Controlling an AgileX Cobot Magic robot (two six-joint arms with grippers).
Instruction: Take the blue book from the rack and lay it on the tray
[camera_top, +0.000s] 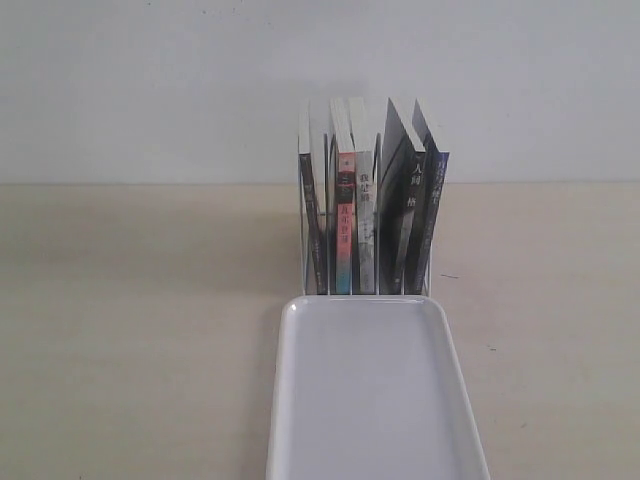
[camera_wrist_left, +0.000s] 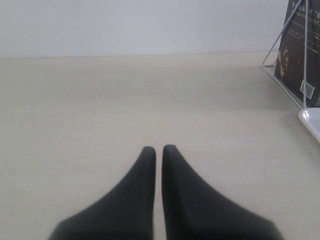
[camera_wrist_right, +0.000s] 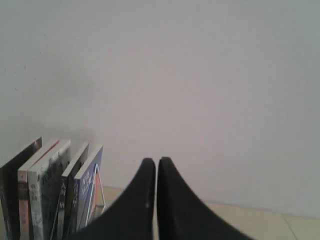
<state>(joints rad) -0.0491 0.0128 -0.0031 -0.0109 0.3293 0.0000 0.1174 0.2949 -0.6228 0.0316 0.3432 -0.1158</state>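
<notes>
The blue book (camera_top: 437, 215) stands upright as the rightmost book in the rack (camera_top: 299, 225), leaning a little to the right. The long white tray (camera_top: 372, 400) lies directly in front of the rack, with nothing on it. In the right wrist view the blue book (camera_wrist_right: 85, 196) shows its blue cover with orange-red behind a rack wire (camera_wrist_right: 102, 197), off to one side of my right gripper (camera_wrist_right: 153, 161), which is shut on nothing and held high. My left gripper (camera_wrist_left: 158, 149) is shut and empty above the bare tabletop. Neither gripper appears in the exterior view.
Several other books fill the rack, among them a black-spined one (camera_top: 408, 215) beside the blue book and a pink-and-teal-spined one (camera_top: 344, 225). A dark-covered book (camera_wrist_left: 300, 50) at the rack's left end and a tray corner (camera_wrist_left: 312, 120) edge the left wrist view. A pale wall stands behind.
</notes>
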